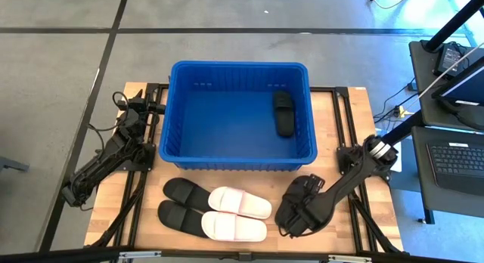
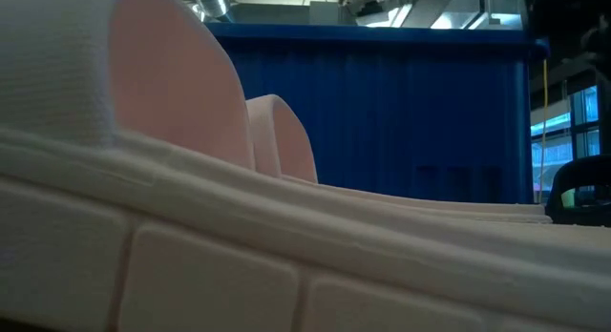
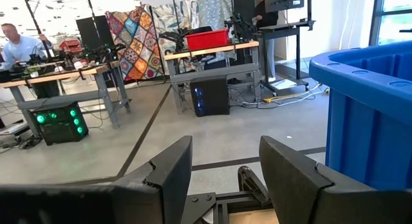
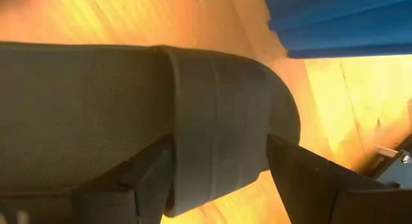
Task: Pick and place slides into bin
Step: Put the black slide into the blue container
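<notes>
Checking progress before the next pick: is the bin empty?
No. One black slide lies inside the blue bin, near its right wall.
</notes>
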`<state>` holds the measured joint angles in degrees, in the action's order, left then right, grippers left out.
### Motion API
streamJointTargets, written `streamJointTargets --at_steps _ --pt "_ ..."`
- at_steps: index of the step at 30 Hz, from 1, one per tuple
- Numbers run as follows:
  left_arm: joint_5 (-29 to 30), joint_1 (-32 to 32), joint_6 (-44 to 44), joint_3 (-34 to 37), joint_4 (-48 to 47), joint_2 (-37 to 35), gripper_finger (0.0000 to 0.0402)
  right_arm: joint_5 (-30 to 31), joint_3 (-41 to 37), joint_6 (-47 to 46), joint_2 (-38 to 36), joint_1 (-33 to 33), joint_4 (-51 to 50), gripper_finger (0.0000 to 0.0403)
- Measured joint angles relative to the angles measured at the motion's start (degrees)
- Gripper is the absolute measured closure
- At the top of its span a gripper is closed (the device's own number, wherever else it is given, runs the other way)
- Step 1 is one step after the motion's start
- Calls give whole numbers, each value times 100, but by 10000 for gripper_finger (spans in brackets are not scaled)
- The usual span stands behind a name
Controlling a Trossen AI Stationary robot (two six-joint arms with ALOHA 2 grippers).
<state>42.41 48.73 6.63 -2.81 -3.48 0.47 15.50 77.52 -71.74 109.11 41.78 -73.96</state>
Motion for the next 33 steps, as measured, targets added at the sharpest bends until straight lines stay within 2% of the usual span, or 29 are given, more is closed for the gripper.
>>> streamJointTargets --at_steps 13,19,26,29,33 --pt "-2 0 0 0 -3 0 225 -205 0 266 80 -2 295 157" --pt "-4 0 0 0 -5 0 225 -181 -2 753 80 -3 170 157" --pt "-4 0 -4 0 -7 0 225 -167 -372 749 80 -4 206 158" --pt "-4 0 -4 0 -7 0 225 -165 -438 749 78 -4 233 174" --pt "-4 0 -7 0 -7 0 225 -177 -450 753 80 -4 221 237"
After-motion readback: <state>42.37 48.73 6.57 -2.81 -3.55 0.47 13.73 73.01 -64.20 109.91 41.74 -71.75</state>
